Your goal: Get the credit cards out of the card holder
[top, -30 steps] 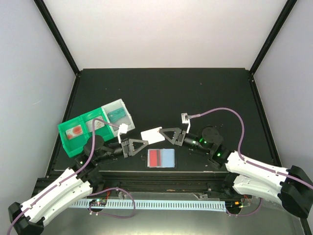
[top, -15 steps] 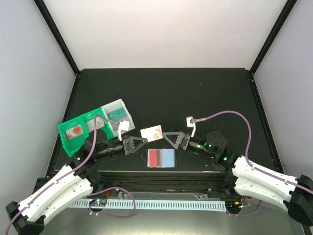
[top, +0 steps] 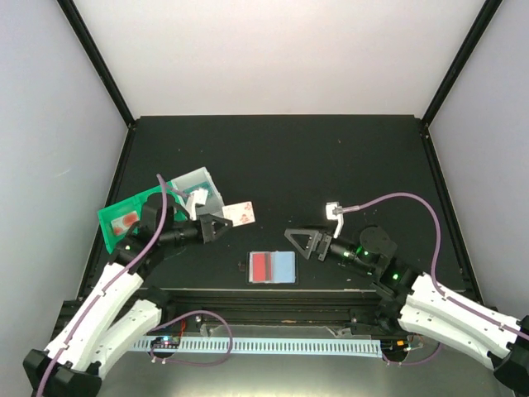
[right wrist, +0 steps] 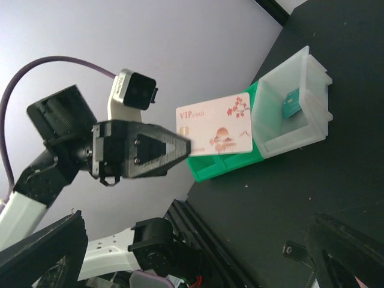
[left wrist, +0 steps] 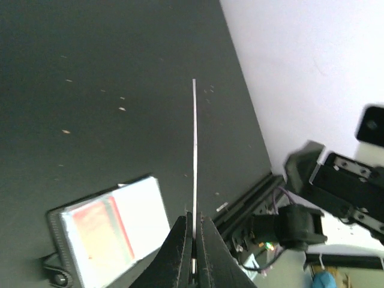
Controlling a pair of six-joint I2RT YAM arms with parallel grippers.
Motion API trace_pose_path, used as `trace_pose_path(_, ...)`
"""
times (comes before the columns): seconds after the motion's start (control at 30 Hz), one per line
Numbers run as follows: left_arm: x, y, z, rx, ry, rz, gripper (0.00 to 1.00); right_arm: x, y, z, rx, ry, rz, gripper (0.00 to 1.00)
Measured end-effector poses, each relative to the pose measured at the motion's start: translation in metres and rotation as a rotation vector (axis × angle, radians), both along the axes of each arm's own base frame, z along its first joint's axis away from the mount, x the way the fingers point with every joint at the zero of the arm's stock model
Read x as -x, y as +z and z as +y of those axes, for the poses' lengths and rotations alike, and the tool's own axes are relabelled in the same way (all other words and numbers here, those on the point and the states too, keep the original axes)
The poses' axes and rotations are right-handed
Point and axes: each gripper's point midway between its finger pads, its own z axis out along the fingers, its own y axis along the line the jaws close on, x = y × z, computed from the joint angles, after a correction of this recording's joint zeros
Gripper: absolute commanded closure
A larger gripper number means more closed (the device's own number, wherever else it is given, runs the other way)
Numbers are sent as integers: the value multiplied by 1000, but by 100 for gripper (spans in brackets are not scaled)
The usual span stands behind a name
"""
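Two arms rise from the near edge, where a pale slotted rail (top: 273, 346) runs along the black frame and purple cables (top: 198, 327) loop beside it. Just beyond, near the middle of the matte black table (top: 347, 157), the card holder (top: 273, 267) lies open and flat, with a red-fronted panel on its left and a pale blue one on its right. Right of it and slightly farther, the right gripper (top: 291, 237) hangs with its jaws spread wide and nothing between them; its own camera shows its fingers (right wrist: 42, 255) at opposite bottom corners. Left of the holder, the left gripper (top: 223, 223) is clamped on one short end of a white credit card (top: 239, 213) printed "VIP" with red blossoms, held clear of the table. Behind that gripper sits a green-and-clear tray (top: 105, 223), with a teal item (right wrist: 292, 106) in its clear compartment. Pale specks dot the far half of the table. White walls (top: 281, 58) close in left, right and far, with black posts (top: 95, 62) in the far corners.
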Motion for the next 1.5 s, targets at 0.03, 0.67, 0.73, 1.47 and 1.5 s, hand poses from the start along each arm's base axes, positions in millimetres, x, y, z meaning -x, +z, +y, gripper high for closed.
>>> trace_pose_path(0.03, -5, -2, 6, -8, 18, 14, 98, 0, 0, -2, 5, -5, -9, 0)
trace_pose_path(0.67, -69, -23, 125, -320, 351, 145, 99, 6, -6, -25, 89, -53, -79, 0)
trace_pose_path(0.73, -75, -25, 140, -333, 398, 166, 98, 7, -7, -27, 99, -57, -87, 0)
trace_pose_path(1.47, -96, -95, 230, -367, 652, 429, 98, 12, -8, -46, 184, -86, -171, 0)
trace_pose_path(1.5, -97, -99, 232, -371, 652, 441, 98, 12, -8, -46, 189, -88, -181, 0)
